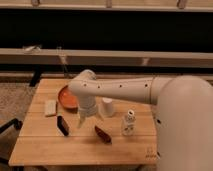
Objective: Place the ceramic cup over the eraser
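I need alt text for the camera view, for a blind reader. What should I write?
A white robot arm reaches over a wooden table, its gripper pointing down between a black eraser and a small white cup. An orange bowl, a beige block, a reddish-brown piece and a white bottle are there too.
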Tool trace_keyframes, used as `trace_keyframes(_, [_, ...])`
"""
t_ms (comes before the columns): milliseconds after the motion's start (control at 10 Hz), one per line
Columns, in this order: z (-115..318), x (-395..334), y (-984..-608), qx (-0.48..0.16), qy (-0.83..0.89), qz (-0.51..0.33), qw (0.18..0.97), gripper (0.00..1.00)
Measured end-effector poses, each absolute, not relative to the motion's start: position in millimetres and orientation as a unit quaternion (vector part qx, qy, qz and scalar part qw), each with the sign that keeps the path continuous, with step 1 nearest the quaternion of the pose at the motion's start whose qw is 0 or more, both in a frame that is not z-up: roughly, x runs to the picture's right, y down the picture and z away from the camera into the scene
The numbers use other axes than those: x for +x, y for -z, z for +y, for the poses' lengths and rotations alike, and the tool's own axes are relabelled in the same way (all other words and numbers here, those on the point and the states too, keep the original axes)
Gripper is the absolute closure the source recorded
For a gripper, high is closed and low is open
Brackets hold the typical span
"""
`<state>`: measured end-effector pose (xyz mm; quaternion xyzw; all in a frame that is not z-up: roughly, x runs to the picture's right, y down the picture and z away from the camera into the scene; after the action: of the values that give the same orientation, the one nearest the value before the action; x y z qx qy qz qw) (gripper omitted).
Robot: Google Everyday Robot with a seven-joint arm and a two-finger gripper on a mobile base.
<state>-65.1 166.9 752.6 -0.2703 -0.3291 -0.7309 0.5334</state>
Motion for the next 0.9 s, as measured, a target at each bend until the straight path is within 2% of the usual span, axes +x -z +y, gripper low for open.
trace_keyframes(900, [117.3,3.4,-794.3,-0.289,0.720,-0.280,0.566,0.20])
